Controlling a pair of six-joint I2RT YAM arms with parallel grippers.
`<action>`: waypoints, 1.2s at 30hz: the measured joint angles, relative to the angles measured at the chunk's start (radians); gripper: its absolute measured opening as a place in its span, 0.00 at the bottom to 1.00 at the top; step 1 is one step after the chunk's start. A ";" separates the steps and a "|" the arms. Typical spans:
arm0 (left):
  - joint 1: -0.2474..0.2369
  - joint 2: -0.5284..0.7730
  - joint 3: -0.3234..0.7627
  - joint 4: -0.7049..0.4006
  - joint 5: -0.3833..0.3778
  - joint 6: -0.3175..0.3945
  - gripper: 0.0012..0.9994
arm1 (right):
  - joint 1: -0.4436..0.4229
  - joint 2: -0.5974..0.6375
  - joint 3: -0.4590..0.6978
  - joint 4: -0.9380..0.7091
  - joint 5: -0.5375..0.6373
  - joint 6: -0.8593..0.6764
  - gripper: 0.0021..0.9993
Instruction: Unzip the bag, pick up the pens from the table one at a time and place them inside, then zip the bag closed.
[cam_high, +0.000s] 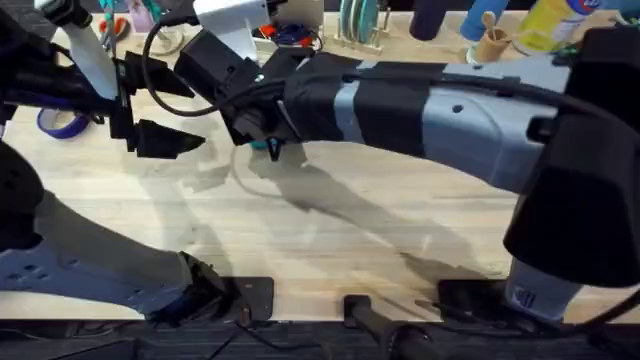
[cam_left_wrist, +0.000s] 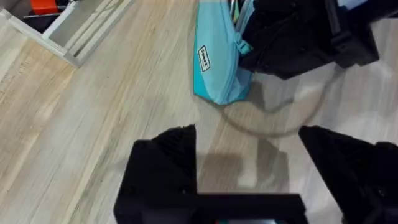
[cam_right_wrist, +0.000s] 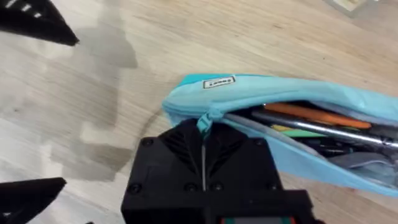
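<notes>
left gripper (cam_left_wrist: 249, 180): fingers spread apart, hovering low | right gripper (cam_right_wrist: 203, 140): fingers pressed together, arm reaching across the middle

The teal-blue fabric bag (cam_right_wrist: 273, 99) lies on its long side on the light wooden table (cam_right_wrist: 205, 37), a small white label near its end. Its zipper is open along most of the length, and inside lie an orange pen (cam_right_wrist: 311, 115) and a silvery pen (cam_right_wrist: 323, 129).

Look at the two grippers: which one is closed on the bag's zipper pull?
The right gripper, shut on the zipper pull of the bag; the left gripper is open over bare table.
</notes>
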 joint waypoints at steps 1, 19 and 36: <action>0.000 0.000 0.000 0.000 0.000 0.000 1.00 | 0.000 0.000 0.000 -0.004 0.005 -0.003 0.03; 0.000 0.000 0.000 0.002 0.000 0.000 1.00 | 0.000 0.000 0.097 -0.172 0.017 -0.018 0.03; 0.000 0.000 0.000 0.018 0.029 0.000 1.00 | 0.000 0.000 0.097 -0.174 0.017 -0.018 0.03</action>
